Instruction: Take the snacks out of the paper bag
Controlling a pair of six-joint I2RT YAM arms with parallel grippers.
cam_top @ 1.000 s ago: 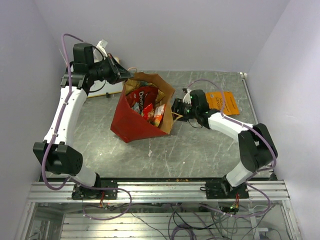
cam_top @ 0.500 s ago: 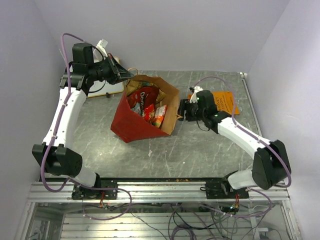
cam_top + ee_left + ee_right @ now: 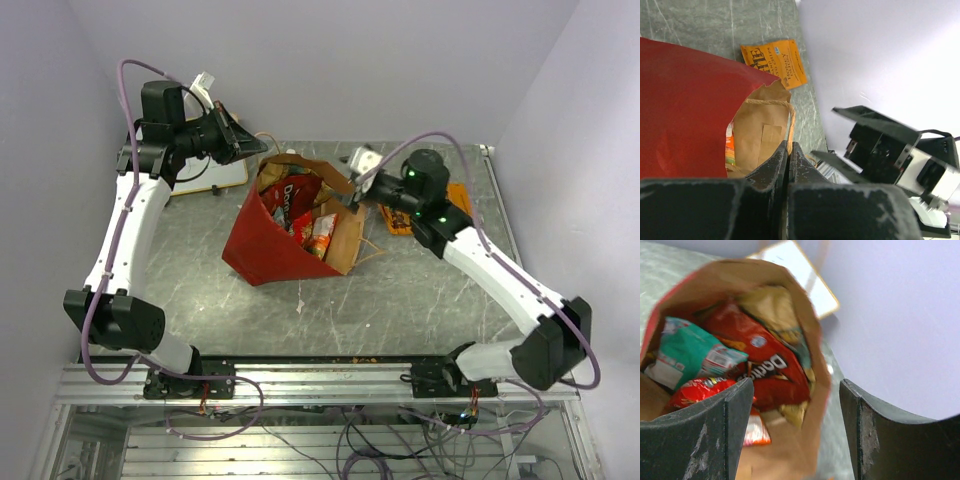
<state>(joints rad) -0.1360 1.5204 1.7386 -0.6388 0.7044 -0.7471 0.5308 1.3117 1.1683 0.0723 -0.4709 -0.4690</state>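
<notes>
Paper bag (image 3: 285,240) stands centre frame, mouth open. Red packet (image 3: 771,371) inside reads "Doritos". Left gripper (image 3: 788,146) is clamped on the bag's handle. Right gripper (image 3: 795,385) is spread wide above the mouth.

The table (image 3: 420,300) is a grey-green, marble-patterned slab. A red paper bag (image 3: 268,248) stands on it left of centre, mouth open upward. One orange packet (image 3: 774,62) lies flat near the far right corner, apart from the bag. A whiteboard (image 3: 215,178) lies at the far left edge. A small white speck (image 3: 301,305) sits just in front of the bag.
</notes>
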